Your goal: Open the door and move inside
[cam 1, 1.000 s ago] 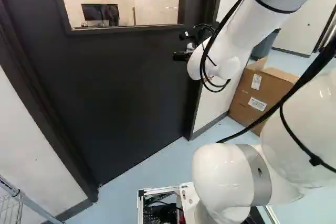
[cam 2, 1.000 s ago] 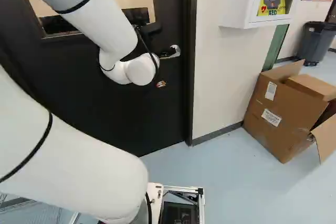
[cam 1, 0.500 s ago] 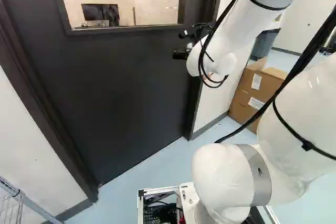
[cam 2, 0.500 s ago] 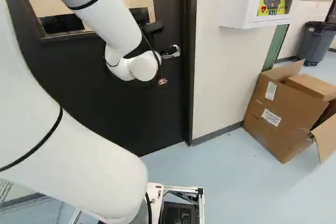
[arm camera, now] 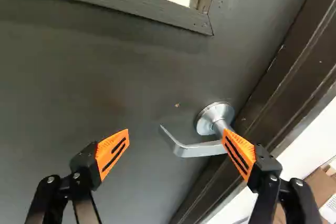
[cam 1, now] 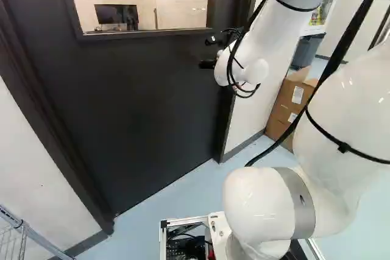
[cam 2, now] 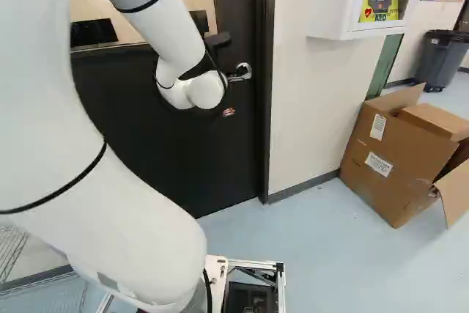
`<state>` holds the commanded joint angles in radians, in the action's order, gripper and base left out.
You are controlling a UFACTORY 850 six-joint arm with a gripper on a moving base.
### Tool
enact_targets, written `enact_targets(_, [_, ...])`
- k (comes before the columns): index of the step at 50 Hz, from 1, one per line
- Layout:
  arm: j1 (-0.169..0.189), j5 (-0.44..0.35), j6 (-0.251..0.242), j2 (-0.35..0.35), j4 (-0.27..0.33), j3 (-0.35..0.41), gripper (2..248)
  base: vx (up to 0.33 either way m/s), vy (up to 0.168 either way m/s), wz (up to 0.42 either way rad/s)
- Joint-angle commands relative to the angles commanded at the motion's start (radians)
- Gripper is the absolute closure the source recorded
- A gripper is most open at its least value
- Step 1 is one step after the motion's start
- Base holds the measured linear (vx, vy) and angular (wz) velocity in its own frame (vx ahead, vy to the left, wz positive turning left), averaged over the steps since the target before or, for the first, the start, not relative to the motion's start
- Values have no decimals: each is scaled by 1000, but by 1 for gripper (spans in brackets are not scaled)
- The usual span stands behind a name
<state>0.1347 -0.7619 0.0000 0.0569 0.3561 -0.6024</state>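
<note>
Right up at the shut door (cam 1: 140,108), reaching across with the arm (cam 2: 165,31) from the base (cam 2: 216,269), parked facing the door, likely for enough reach to the latch side and a straight drive through afterwards. And what about the claw (arm camera: 176,136)? Spread wide, orange pads (arm camera: 239,153) well apart, pinching nothing! Probably held that roomy to take in the long bent lever handle (arm camera: 197,149) without knocking it first.

Now to that lever: on the door, close to the door frame (arm camera: 286,87), ahead of the claw and running across between the spread fingers. Free end out in the gap, round rose (arm camera: 212,116) over by the tip nearer the frame. Touching that tip, or merely lined up behind it? Impossible to tell. Well clear of the other tip, though.

Next, surely: ease in, settle onto the lever, turn it, then work the door open. Chief danger: slipping off the curved end, or catching on the frame.
</note>
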Motion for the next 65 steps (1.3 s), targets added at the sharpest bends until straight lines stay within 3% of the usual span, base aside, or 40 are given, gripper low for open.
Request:
enact_targets(15, [-11,0,0,-79,0,-44,3,0,0,0])
enact_targets(65, [-12,0,0,-181,0,-38,3,0,0,0])
